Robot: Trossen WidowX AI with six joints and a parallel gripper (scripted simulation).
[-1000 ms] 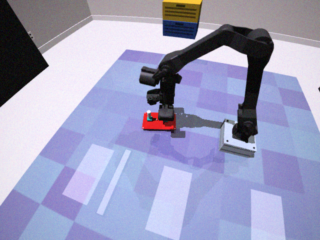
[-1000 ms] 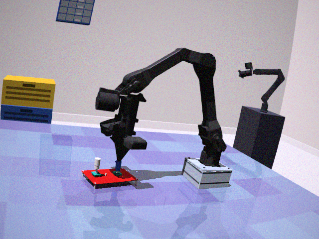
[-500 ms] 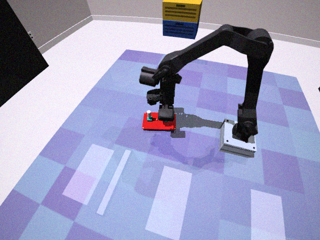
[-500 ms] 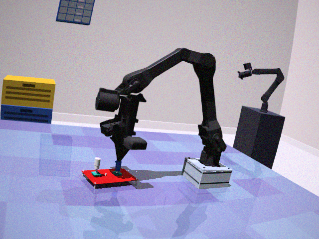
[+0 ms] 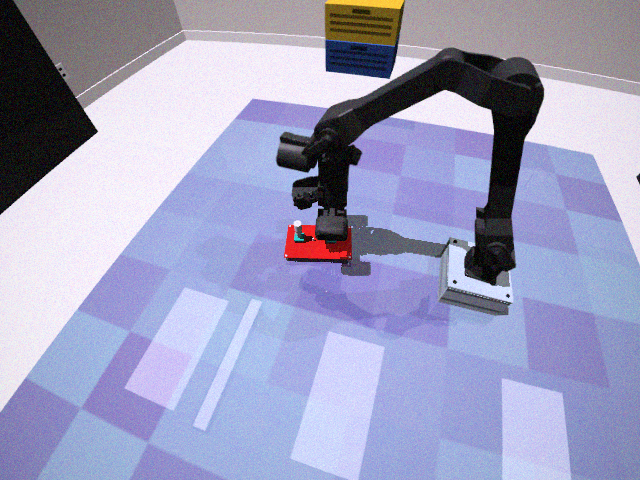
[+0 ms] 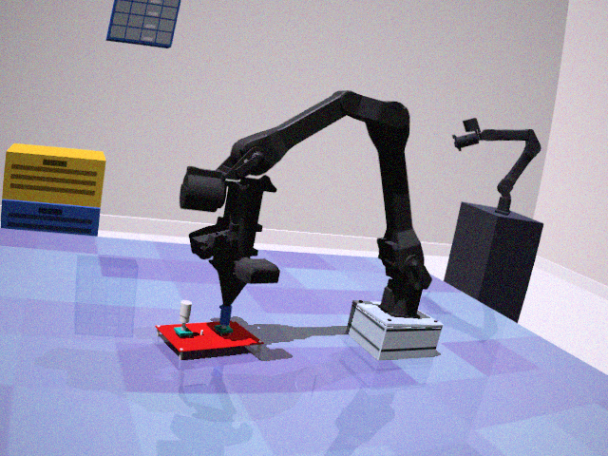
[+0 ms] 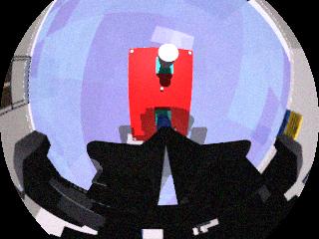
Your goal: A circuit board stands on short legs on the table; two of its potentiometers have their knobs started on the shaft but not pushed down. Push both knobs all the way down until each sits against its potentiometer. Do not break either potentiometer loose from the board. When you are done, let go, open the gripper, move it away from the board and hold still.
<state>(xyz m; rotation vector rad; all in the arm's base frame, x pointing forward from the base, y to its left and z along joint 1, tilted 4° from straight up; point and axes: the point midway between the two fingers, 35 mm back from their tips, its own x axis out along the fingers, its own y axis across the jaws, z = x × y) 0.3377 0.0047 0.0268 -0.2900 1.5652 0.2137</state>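
The red circuit board (image 5: pixel 315 252) (image 6: pixel 211 342) (image 7: pixel 145 90) stands on short legs. The white knob (image 5: pixel 297 227) (image 6: pixel 184 312) (image 7: pixel 167 53) stands upright over its teal potentiometer (image 6: pixel 183 332), with bare shaft showing between them. The blue knob (image 6: pixel 225 315) (image 7: pixel 162 120) is upright over the other potentiometer (image 6: pixel 223 330), with a small light strip of shaft showing below it. My gripper (image 6: pixel 226 304) (image 7: pixel 164 129) is shut and empty, pointing down, its tips at the top of the blue knob. Whether they press on it cannot be told. In the top view the gripper hides the blue knob.
A small white post (image 6: pixel 200 332) (image 7: pixel 161 89) stands on the board between the potentiometers. The arm's white base (image 5: pixel 467 279) (image 6: pixel 408 338) is to the right of the board. Yellow and blue crates, and a second arm on a dark pedestal (image 6: pixel 490 255), stand in the background.
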